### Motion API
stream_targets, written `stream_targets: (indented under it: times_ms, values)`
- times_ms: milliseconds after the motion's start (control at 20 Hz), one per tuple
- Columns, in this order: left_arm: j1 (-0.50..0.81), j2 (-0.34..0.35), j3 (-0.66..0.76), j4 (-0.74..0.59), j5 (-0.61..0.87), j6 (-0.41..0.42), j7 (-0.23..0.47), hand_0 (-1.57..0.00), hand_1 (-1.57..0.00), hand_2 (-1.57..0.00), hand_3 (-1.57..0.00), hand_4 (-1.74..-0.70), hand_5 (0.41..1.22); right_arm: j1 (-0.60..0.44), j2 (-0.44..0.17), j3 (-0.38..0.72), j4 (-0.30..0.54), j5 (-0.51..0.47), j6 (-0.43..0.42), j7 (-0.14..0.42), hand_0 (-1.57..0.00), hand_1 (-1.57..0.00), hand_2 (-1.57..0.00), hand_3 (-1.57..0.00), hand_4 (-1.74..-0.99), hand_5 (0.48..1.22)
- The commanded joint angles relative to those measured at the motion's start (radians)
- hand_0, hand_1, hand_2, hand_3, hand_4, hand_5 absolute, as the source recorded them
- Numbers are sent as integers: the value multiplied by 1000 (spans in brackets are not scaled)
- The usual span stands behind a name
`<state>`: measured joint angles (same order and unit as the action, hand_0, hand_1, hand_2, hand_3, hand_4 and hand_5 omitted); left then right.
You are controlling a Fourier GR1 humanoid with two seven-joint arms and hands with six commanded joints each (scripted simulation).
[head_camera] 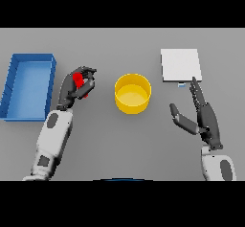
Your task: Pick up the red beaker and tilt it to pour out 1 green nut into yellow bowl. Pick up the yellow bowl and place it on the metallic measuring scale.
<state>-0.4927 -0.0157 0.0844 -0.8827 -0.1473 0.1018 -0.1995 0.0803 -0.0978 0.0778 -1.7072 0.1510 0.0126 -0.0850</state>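
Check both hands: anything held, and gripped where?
Left hand is curled round the red beaker, fingers wrapping its side; only part of it shows. Right hand is open, holding nothing, beside the yellow bowl.

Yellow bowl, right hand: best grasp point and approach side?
Probably the rim wall on its right side. The yellow bowl stands upright and open-topped, between both hands, and the open right hand lies to its right with nothing between. Thumb and fingers could pinch that wall. The left hand is shut on the red beaker, so it is busy.
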Motion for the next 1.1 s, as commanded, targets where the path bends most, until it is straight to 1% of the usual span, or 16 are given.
stream_targets:
  times_ms: [0,50,100,200,250,350,400,450,500,550,600,650,750,850,1000,1050]
  values:
    - [-13,1,-10,8,-28,26,11,-755,-783,-844,-884,-1519,999,3,3,1,-2,-3,2,3,1,1,1,1,-1239,648]
    - [-23,-2,-23,11,-57,47,23,-918,-941,-989,-984,-1558,1043,17,9,10,-15,2,0,-5,1,1,1,1,-1239,648]
    - [-13,3,-34,1,-65,47,12,-1049,-1067,-1106,-1058,-1589,1079,11,9,9,-11,5,-2,8,1,1,1,1,-1239,648]
    - [-9,6,-35,-3,-56,33,6,-1237,-1248,-1273,-1154,-1636,1130,16,5,6,-11,6,-4,-4,1,1,1,1,-1242,650]
    - [2,5,-43,-10,-57,30,-14,-1304,-1313,-1333,-1237,-1597,1148,11,15,10,-3,-1,1,-2,1,1,1,1,-1250,647]
    - [-10,-1,-45,-8,-65,41,10,-1400,-1406,-1419,-1357,-1542,1174,21,18,14,-5,1,2,-8,1,1,1,1,-1255,644]
    - [-8,-8,-39,-20,-51,31,-3,-1434,-1439,-1449,-1400,-1582,1171,17,19,16,-7,8,-3,-2,1,1,1,1,-1251,641]
    - [-7,-10,-26,-35,-17,5,-19,-1462,-1465,-1473,-1434,-1614,1165,4,20,14,8,19,-13,-4,1,1,1,1,-1245,642]
    - [-18,-2,-7,-38,14,-16,-17,-1483,-1486,-1493,-1462,-1639,1157,16,20,17,4,18,-11,-16,1,1,1,1,-1248,645]
    - [-16,-1,1,-55,40,-34,-28,-1501,-1503,-1509,-1484,-1660,1150,12,21,13,4,17,-15,-11,1,1,1,1,-1246,644]
    - [-22,-1,1,-78,55,-44,-11,-1515,-1517,-1521,-1501,-1676,1144,15,17,13,-3,22,-17,-22,1,1,1,1,-1238,643]
    - [-15,9,1,-103,66,-56,-18,-1526,-1528,-1531,-1515,-1689,1140,13,16,11,5,22,-18,-23,1,1,1,1,-1236,644]
    - [-26,25,-8,-141,81,-73,27,-1542,-1543,-1545,-1535,-1708,1132,15,9,14,4,26,-11,-24,1,1,1,1,-1228,645]
    - [-20,38,-44,-180,60,-81,37,-1553,-1553,-1555,-1548,-1720,1131,17,14,22,-3,30,-12,-26,1,1,1,1,-1226,650]
    - [-39,58,-73,-188,30,-77,78,-1556,-1557,-1558,-1553,-1724,1133,0,17,25,20,56,-30,-43,1,1,1,1,-1219,659]
    - [-51,67,-78,-181,22,-77,85,-1556,-1557,-1558,-1553,-1724,1135,11,11,28,10,63,-29,-57,1,1,1,1,-1219,660]
